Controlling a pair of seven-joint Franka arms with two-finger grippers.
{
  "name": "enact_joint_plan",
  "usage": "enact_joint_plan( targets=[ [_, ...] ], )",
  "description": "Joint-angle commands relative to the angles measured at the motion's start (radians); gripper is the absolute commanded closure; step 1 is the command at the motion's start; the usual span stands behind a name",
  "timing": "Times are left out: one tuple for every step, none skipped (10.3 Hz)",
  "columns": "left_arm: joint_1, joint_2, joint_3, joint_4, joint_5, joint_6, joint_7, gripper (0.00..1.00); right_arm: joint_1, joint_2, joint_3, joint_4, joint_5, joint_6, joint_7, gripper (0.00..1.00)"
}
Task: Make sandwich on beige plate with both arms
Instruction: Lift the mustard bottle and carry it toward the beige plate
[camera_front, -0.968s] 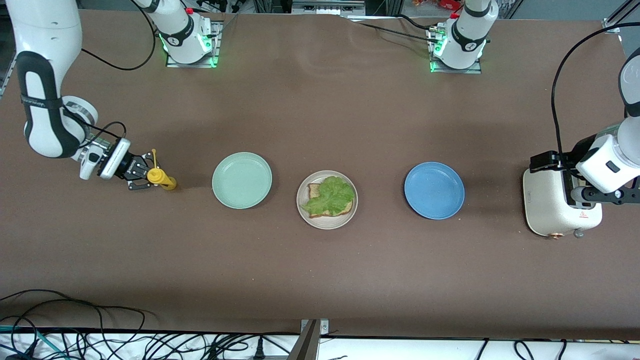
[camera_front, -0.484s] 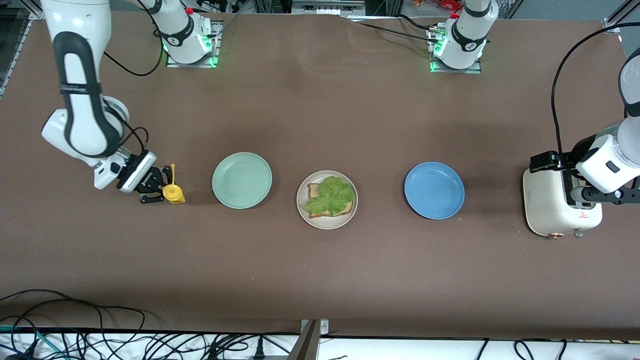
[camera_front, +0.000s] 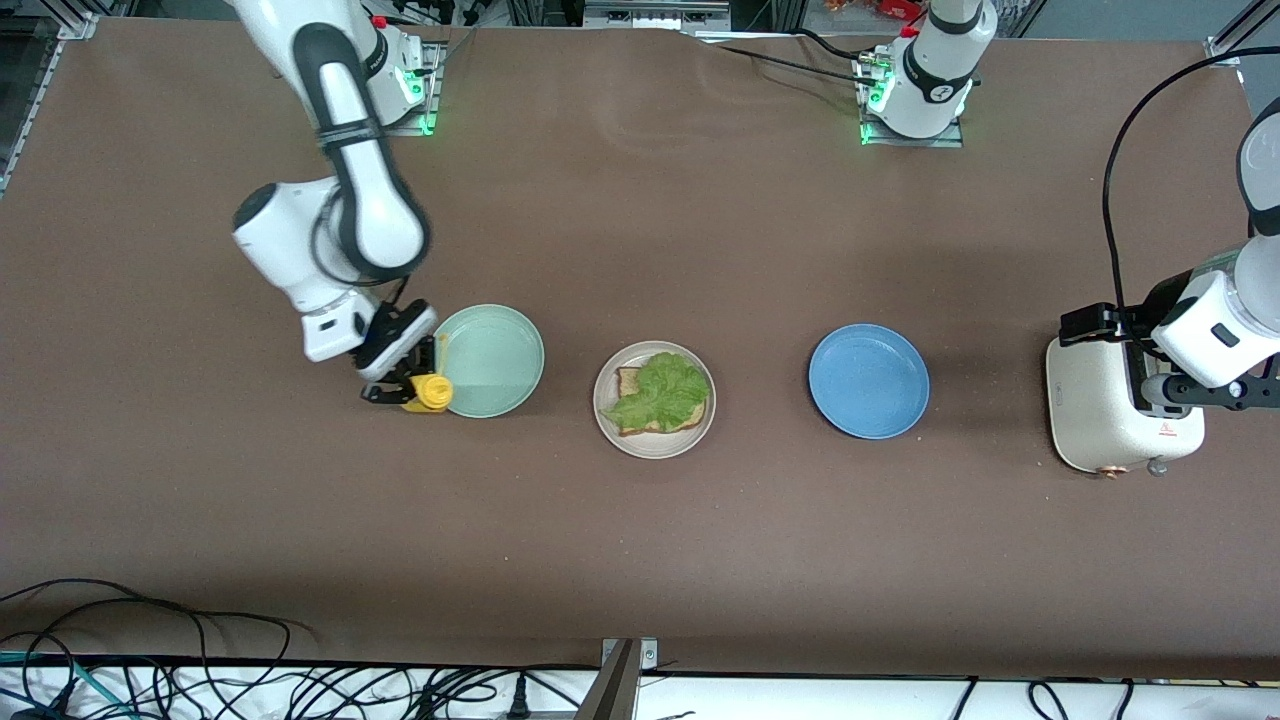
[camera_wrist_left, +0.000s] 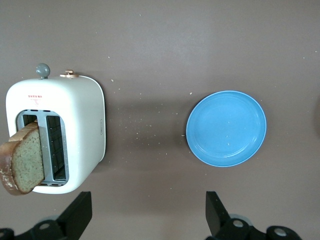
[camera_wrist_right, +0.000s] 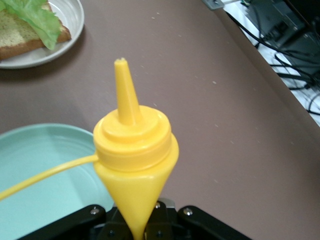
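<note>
You find almost nothing legible here. The white toaster (camera_wrist_left: 55, 135) at the left arm's end of the table carries a small red mark with a line of red print on its top face near the knobs, and in the front view a small red triangular sign low on its side (camera_front: 1166, 431), but you cannot read a word of either. The arms' bases bear small dark round marks, also unreadable.

Yellow bottle (camera_front: 432, 391), mint plate (camera_front: 490, 360), blue plate (camera_front: 868, 380), beige plate (camera_front: 654, 442) (green lettuce (camera_front: 662, 390)), seemingly cream toaster (camera_front: 1105, 420)
</note>
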Motion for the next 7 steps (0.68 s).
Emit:
enact_joint_plan(
  targets=[
    [0.002,-0.003,-0.007,-0.004,0.031,-0.006,-0.005,0.00,0.027,0.030,-0.019,0.005,-0.024,0.045,0.029,1.00],
    [0.002,-0.003,-0.007,-0.004,0.031,-0.006,-0.005,0.00,0.023,0.027,-0.025,0.006,-0.024,0.041,0.029,1.00],
    [0.002,-0.003,-0.007,-0.004,0.031,-0.006,-0.005,0.00,0.023,0.024,-0.034,0.008,-0.016,0.040,0.056,1.00],
    [0.002,-0.003,-0.005,-0.004,0.031,-0.006,-0.005,0.00,0.018,0.021,-0.042,0.020,-0.016,0.031,0.084,1.00],
    [0.002,-0.003,-0.007,-0.004,0.031,-0.006,-0.005,0.00,0.012,0.021,-0.050,0.034,-0.016,0.002,0.116,1.00],
    [0.002,-0.002,-0.007,-0.004,0.031,-0.006,-0.005,0.00,0.006,0.023,-0.060,0.049,-0.017,-0.023,0.177,1.00],
    [0.002,-0.002,-0.007,-0.004,0.031,-0.006,-0.005,0.00,-0.003,0.026,-0.082,0.069,-0.023,-0.076,0.228,1.00]
  ],
)
